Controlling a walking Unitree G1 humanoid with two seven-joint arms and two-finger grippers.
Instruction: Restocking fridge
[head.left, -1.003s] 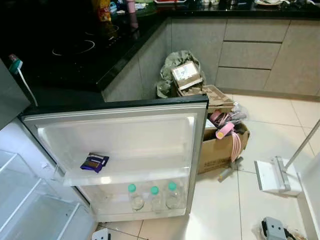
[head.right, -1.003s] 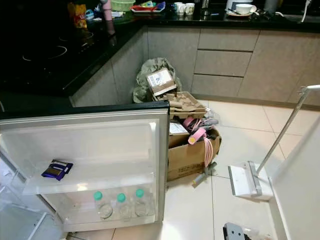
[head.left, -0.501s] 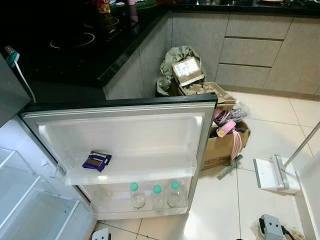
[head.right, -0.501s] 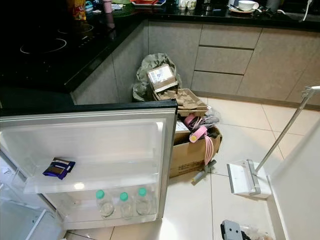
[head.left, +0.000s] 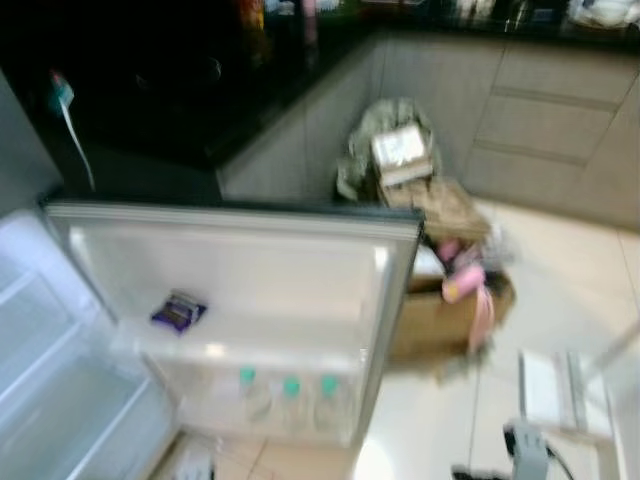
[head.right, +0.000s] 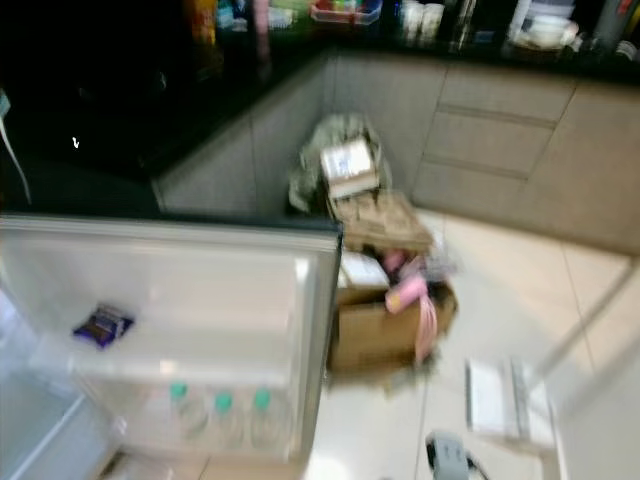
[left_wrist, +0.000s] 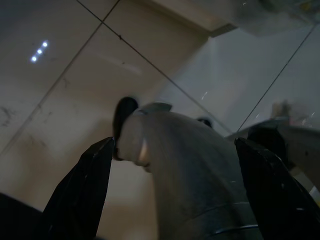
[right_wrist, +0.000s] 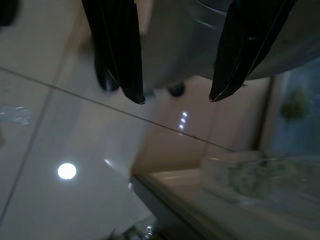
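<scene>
The fridge door (head.left: 240, 260) stands wide open in front of me, in a blurred picture. A purple packet (head.left: 178, 312) lies on its upper door shelf. Three clear bottles with green caps (head.left: 285, 395) stand in the lower door shelf. The white fridge interior (head.left: 50, 400) is at the lower left. My left gripper (left_wrist: 174, 141) hangs open over the tiled floor, with my own silver leg behind its fingers. My right gripper (right_wrist: 176, 100) also hangs open above the floor, holding nothing.
A cardboard box with pink things (head.left: 450, 310) sits on the floor just right of the door. A stuffed rubbish bag (head.left: 395, 150) stands behind it against grey cabinets. A black countertop (head.left: 150, 90) runs behind the door. A white floor tool (head.left: 550, 385) lies at the right.
The whole picture has shifted and gone blurred, so the camera is moving. The packet and bottles keep their places in the door.
</scene>
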